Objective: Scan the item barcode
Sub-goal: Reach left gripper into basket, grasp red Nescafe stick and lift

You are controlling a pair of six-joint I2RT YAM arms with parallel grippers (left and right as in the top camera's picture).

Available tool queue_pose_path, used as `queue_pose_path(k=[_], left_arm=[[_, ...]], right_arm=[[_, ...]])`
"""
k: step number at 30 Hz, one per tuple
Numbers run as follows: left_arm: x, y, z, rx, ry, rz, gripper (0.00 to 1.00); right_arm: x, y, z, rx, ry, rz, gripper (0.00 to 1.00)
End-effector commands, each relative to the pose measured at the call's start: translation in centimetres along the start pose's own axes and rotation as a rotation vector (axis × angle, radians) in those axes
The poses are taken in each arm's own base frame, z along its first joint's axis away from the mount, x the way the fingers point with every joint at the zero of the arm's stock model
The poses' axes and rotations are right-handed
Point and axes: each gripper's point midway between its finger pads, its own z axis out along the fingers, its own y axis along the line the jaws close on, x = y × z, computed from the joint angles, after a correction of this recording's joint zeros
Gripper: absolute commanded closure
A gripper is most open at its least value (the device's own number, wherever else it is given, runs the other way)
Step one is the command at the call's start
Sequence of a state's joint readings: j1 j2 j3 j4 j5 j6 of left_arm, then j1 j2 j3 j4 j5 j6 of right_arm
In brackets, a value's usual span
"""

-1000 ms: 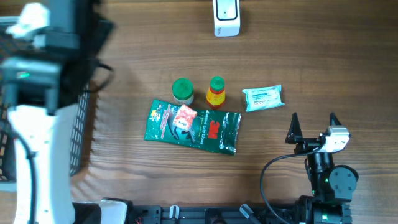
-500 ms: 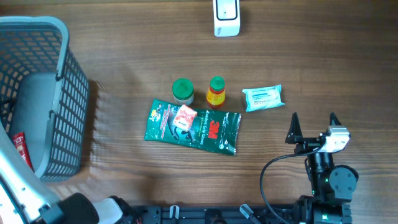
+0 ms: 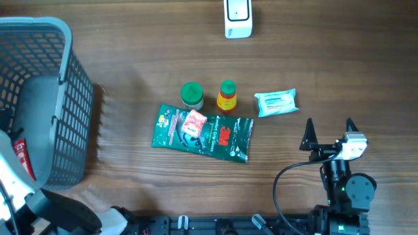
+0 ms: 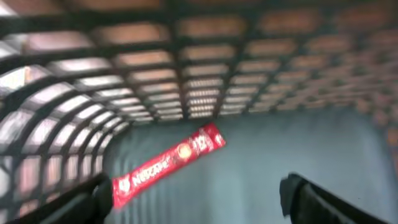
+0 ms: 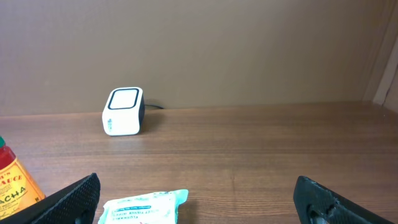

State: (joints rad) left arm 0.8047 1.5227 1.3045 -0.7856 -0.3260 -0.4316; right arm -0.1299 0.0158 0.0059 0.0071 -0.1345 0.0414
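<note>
The white barcode scanner (image 3: 238, 16) stands at the table's far edge and shows in the right wrist view as the scanner (image 5: 123, 111). A red Nescafé stick (image 4: 166, 164) lies flat on the basket floor; from overhead it is a red sliver (image 3: 19, 158). My left gripper (image 4: 196, 188) hangs open well above that floor, and the stick's near end shows by the left fingertip (image 4: 93, 196) in the wrist view. Nothing is held. My right gripper (image 3: 330, 127) rests open at the near right, empty, with a pale green tissue pack (image 5: 144, 205) just ahead of it.
The grey mesh basket (image 3: 72, 98) fills the left side. Mid-table lie a green pouch (image 3: 215, 137) with a small red-and-white packet (image 3: 194, 123) on it, a green-lidded jar (image 3: 192, 94), a sauce bottle (image 3: 226, 96) and the tissue pack (image 3: 277, 102).
The left arm has swung off the top of the basket toward the near left corner, uncovering the basket. The right arm and the table items have not moved.
</note>
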Motion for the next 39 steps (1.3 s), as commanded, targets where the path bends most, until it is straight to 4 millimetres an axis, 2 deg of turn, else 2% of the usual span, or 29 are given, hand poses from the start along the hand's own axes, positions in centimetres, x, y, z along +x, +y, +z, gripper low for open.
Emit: queue_pose_path(k=[1, 4, 7, 13, 18, 21, 22, 28, 31, 33, 35, 36, 37, 39], left_arm=[[4.6, -1.2, 3.6, 0.11, 0.059, 0.344, 0.05], [7.8, -0.5, 6.3, 0.114, 0.056, 0.546, 0.02], [8.7, -0.2, 7.1, 0.116, 0.046, 0.639, 0.0], [8.9, -1.1, 7.6, 0.246, 0.051, 0.579, 0.0], [9.3, 1.9, 10.4, 0.194, 0.12, 0.48, 0.0], [9.8, 2.7, 11.7, 0.182, 0.152, 0.458, 0.0], [10.4, 2.9, 12.6, 0.177, 0.174, 0.456, 0.0], [13.9, 3.0, 14.8, 0.195, 0.289, 0.462, 0.0], [15.4, 2.8, 15.0, 0.213, 0.351, 0.414, 0.18], [15.9, 2.8, 14.8, 0.226, 0.37, 0.412, 0.36], [16.4, 3.0, 14.6, 0.222, 0.394, 0.414, 0.75], [16.6, 3.0, 14.5, 0.223, 0.406, 0.414, 0.9], [16.8, 3.0, 14.4, 0.232, 0.415, 0.412, 0.95], [17.0, 2.2, 14.2, 0.278, 0.422, 0.403, 0.96]], right_arm=[[-0.1, 0.0, 0.0, -0.003, -0.006, 0.01, 0.0], [-0.1, 0.0, 0.0, -0.003, -0.006, 0.011, 0.0], [-0.1, 0.0, 0.0, -0.003, -0.006, 0.011, 0.0], [-0.1, 0.0, 0.0, -0.003, -0.005, 0.011, 0.0], [-0.1, 0.0, 0.0, -0.002, -0.004, 0.01, 0.0], [-0.1, 0.0, 0.0, -0.002, -0.003, 0.011, 0.0], [-0.1, 0.0, 0.0, -0.002, -0.003, 0.011, 0.0], [-0.1, 0.0, 0.0, -0.002, -0.004, 0.011, 0.0], [-0.1, 0.0, 0.0, -0.002, -0.003, 0.011, 0.0], [-0.1, 0.0, 0.0, -0.002, -0.003, 0.011, 0.0], [-0.1, 0.0, 0.0, -0.002, -0.004, 0.011, 0.0], [-0.1, 0.0, 0.0, -0.002, -0.004, 0.011, 0.0], [-0.1, 0.0, 0.0, -0.002, -0.003, 0.011, 0.0], [-0.1, 0.0, 0.0, -0.002, -0.004, 0.011, 0.0]])
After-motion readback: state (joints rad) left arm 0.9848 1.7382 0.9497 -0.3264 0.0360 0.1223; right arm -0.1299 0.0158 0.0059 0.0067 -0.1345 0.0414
